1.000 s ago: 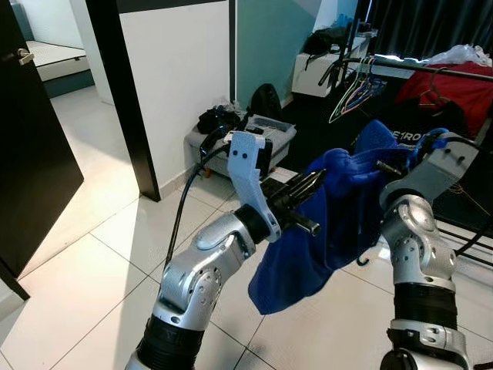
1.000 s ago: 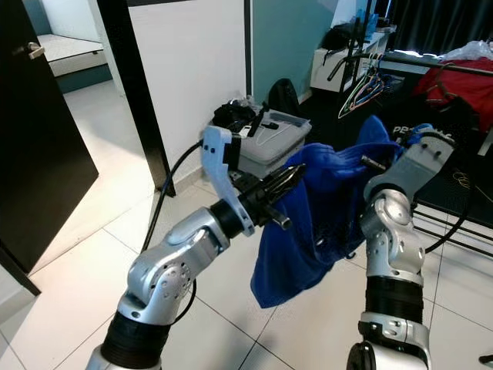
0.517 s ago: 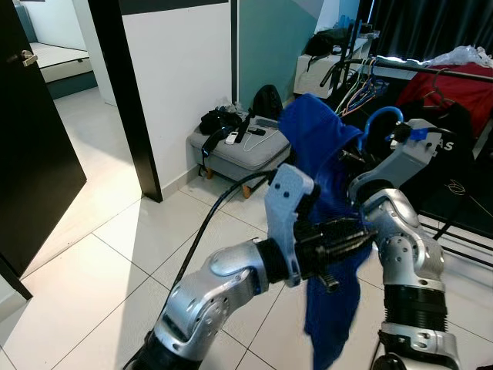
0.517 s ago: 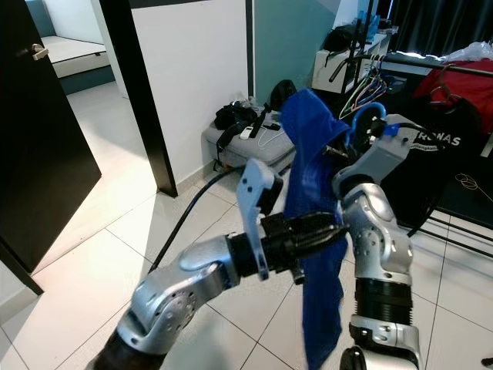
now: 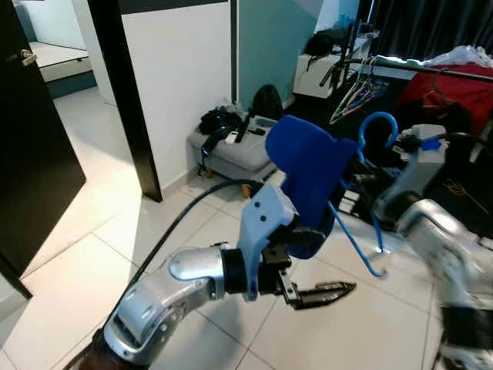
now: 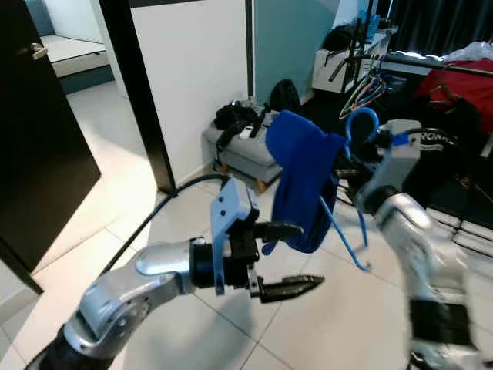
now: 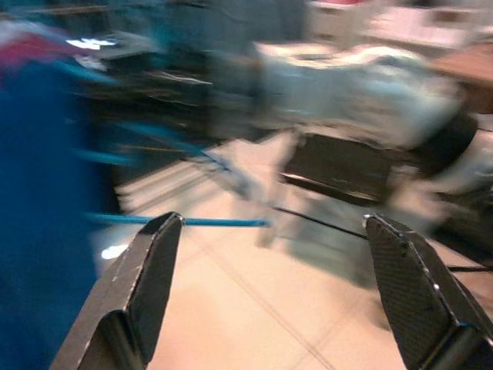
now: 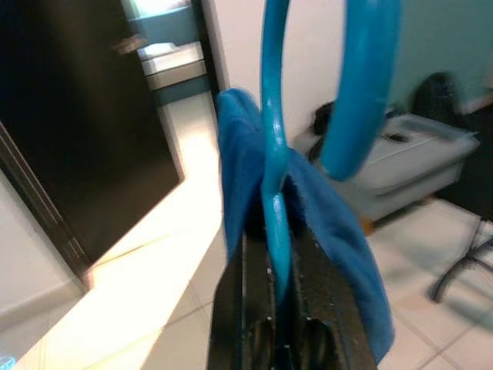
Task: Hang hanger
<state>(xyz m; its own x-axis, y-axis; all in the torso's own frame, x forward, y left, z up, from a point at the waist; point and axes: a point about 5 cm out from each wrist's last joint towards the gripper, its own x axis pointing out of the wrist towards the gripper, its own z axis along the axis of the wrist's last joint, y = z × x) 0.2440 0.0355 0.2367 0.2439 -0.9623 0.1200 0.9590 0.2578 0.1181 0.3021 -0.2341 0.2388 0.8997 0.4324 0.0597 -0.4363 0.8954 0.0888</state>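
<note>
Head views: at frame centre the right gripper (image 6: pixel 348 166) holds the blue hanger (image 5: pixel 368 202), draped with a blue cloth (image 5: pixel 308 181). The clothes rail (image 5: pixel 431 68) sits upper right. The left gripper (image 5: pixel 323 293) is low centre over bare floor tiles (image 5: pixel 69 262).

Left wrist view: fingers (image 7: pixel 146 281) spread, nothing between; the picture is blurred.

Right wrist view: jaws pinch the hanger's neck.
</note>
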